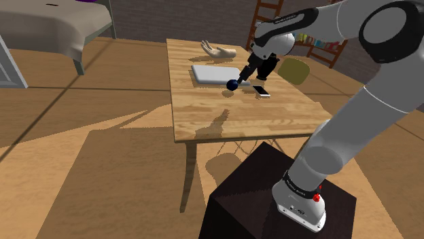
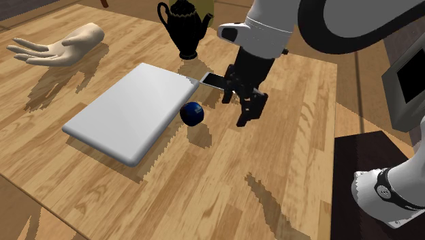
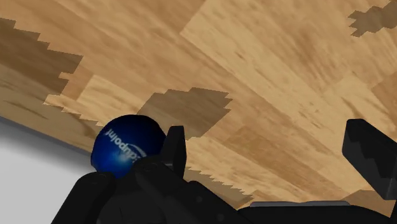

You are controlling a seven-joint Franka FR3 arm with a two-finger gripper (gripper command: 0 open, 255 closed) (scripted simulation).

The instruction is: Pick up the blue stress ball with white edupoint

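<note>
Closest to us in the shoulder view is the dark stand (image 1: 272, 197). From it the white arm (image 1: 340, 142) reaches up and over the wooden desk (image 1: 272, 112).

The claw (image 3: 272, 137) hangs low above the desk top with its two fingers apart, clamped on nothing. We see the blue ball (image 3: 127, 147), marked with white lettering, on the desk just outside one finger (image 3: 173, 143), not in the gap between the two. It is near that finger, but there is a clear gap between them.

The ball lies right at the edge of a flat white slab (image 2: 129, 112), which stretches away towards the second exterior view's left. Just past the claw a thin black phone (image 2: 212, 80) lies flat on the desk, near the slab's corner.

Farther on, a pale model hand (image 2: 61, 44) rests palm up beyond the slab, and a black teapot (image 2: 182, 31) stands upright near the desk's far edge.

Beyond the desk, in the shoulder view, an olive chair (image 1: 295, 69) sits behind the arm. A bed (image 1: 54, 27) stands well apart across the wooden floor at that view's upper left.
</note>
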